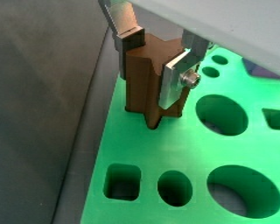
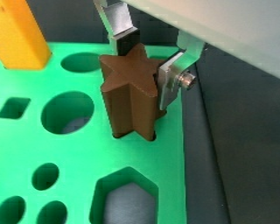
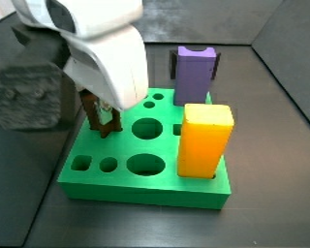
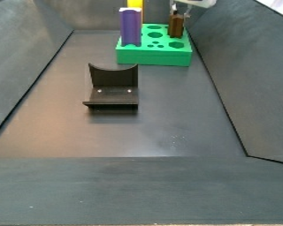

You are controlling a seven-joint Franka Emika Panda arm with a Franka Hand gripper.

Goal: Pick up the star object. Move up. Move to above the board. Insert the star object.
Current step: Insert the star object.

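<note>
While tool (image 2: pixel 146 63) clenches star object (image 2: pixel 129 94), peg upright, long axis vert., lower end at board (image 1: pixel 166 166) edge

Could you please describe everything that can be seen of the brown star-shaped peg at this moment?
The brown star-shaped peg is a matte, ridged column with a star cross-section and looks like plastic or wood. It stands upright, clamped between the silver fingers of the pincer near its top. Its lower end sits at an edge of the bright green board, seemingly at or just entering a hole; how deep cannot be told. In a side view it stands opposite the purple block.
</note>
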